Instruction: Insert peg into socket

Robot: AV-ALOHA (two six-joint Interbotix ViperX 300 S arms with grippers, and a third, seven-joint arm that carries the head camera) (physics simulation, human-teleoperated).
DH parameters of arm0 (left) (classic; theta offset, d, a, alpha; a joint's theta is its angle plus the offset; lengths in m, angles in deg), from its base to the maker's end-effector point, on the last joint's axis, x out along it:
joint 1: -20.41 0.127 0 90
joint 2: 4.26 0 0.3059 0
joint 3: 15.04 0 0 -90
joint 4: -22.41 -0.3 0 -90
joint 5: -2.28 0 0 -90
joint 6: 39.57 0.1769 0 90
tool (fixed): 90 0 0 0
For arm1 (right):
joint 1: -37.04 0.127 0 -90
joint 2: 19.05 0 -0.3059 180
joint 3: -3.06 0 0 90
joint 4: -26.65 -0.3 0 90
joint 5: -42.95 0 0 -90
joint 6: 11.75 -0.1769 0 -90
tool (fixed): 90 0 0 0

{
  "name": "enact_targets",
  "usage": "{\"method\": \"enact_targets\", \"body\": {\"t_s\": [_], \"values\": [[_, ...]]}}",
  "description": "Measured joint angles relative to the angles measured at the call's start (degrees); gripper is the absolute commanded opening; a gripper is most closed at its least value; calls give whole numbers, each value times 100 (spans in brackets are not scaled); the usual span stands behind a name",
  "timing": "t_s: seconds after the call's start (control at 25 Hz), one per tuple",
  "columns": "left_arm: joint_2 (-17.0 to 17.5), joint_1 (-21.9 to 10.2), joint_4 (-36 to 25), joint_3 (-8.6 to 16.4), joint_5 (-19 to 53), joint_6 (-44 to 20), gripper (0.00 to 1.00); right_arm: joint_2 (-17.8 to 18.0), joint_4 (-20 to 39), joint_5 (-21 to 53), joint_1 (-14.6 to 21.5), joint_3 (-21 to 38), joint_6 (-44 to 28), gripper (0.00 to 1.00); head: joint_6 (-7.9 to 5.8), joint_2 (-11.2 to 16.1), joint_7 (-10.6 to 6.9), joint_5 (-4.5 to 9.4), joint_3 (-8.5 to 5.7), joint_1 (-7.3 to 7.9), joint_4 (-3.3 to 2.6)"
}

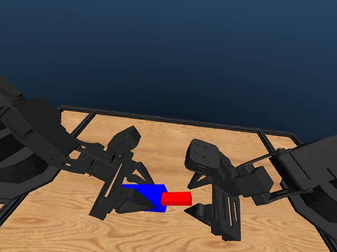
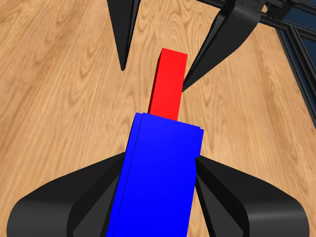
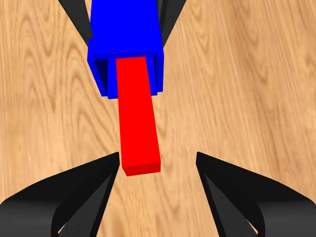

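Observation:
The blue socket [image 1: 148, 195] hangs just above the wooden table [image 1: 143, 245], with my left gripper [image 1: 142, 193] shut on its sides. In the left wrist view the socket [image 2: 158, 187] fills the space between the jaws. The red peg [image 1: 176, 198] sticks out of the socket's hollow end, its far part inside. My right gripper [image 1: 190, 195] stands open around the peg's free end. In the right wrist view the peg [image 3: 137, 118] runs from the socket [image 3: 126, 24] toward the spread jaws, with a clear gap on one side of it.
A dark frame [image 1: 157, 119] borders the table at the back and sides. Both arms' bulky links sit low at the table's left and right edges.

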Motion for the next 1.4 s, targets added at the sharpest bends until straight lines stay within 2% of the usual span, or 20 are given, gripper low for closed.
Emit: {"method": "enact_targets", "body": {"t_s": [0.2, 0.24, 0.4, 0.56, 0.8, 1.0, 1.2, 1.4], "values": [[24, 13, -107, -32, 121, -144, 0, -497, 246, 234, 128, -484, -597, 100, 15, 0, 32, -4, 0, -62, -13], [14, 9, -143, -27, 128, -158, 0, -540, 288, 271, 156, -518, -693, 0, 18, 0, 40, -3, 0, -75, -16], [-32, 26, -239, 48, 173, -237, 0, -466, 419, 246, 260, -510, -858, 0, 31, 0, 67, 3, 0, -126, -25], [-28, 70, -371, 117, 322, -351, 0, -194, 443, 7, 215, -255, -864, 0, 38, 1, 85, 8, 0, -161, -31], [-107, 95, -549, 231, 465, -507, 0, 344, 239, -537, -10, 383, -389, 0, 49, 24, 114, 9, 0, -163, -25], [-137, 103, -640, 258, 564, -615, 0, 634, -20, -931, -181, 611, -19, 0, 60, 43, 128, 5, 0, -141, -15], [-97, 112, -721, 249, 694, -722, 0, 584, -209, -1038, -226, 391, 104, 0, 68, 45, 121, -3, 0, -123, -9], [-7, 130, -871, 205, 830, -898, 0, -39, -307, -1074, -236, -439, -248, 0, 69, 45, 105, -15, 0, -119, -10]]}}
